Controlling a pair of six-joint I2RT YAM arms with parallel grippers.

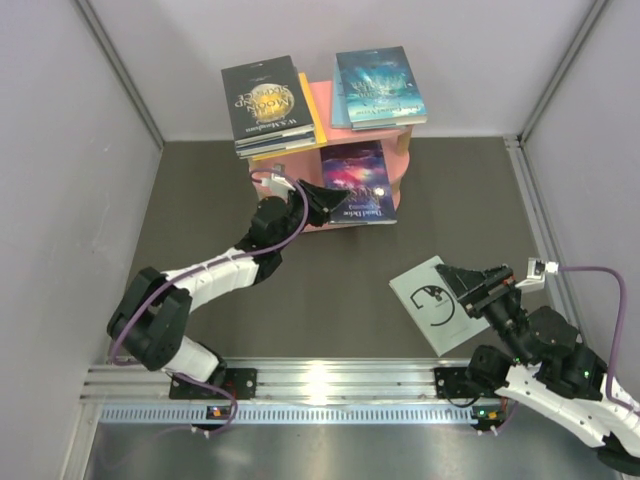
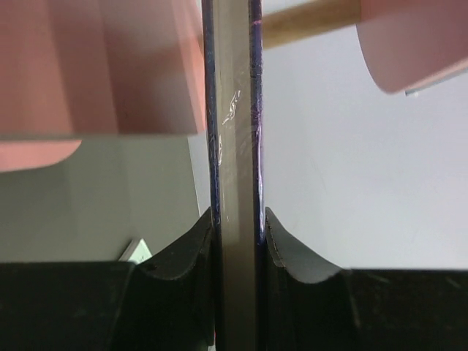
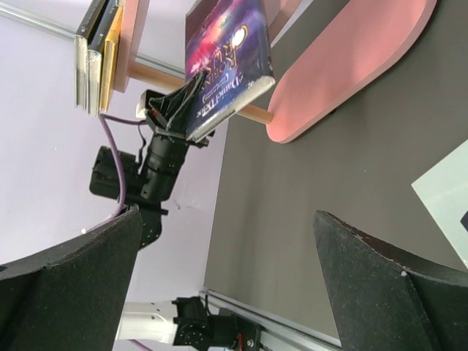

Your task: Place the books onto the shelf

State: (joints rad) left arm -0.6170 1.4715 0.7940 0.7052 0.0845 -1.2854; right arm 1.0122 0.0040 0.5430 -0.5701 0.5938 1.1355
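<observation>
The purple book (image 1: 358, 180) sits at the front of the shelf (image 1: 322, 100), lying roughly flat below the top board, with its far part under that board and its near part jutting out toward the arms. The left pincer (image 1: 325, 205) is clamped on its left edge, and the left wrist view shows the book's edge squeezed between both fingers. I cannot tell whether the book already rests on a lower board.

On the top board a stack topped by the black book (image 1: 262, 95) lies to the left, and another topped by the teal book (image 1: 380, 85) lies to the right. The pale book (image 1: 425, 295) lies flat on the tabletop (image 1: 300, 300), well apart from the shelf. The right pincer (image 1: 458, 290) is high above it, jaws wide apart and holding nothing.

The step in hand looks like shelving the purple book. Next it likely needs pushing further in until a board carries it, then releasing. After that, only the pale book seems left.
</observation>
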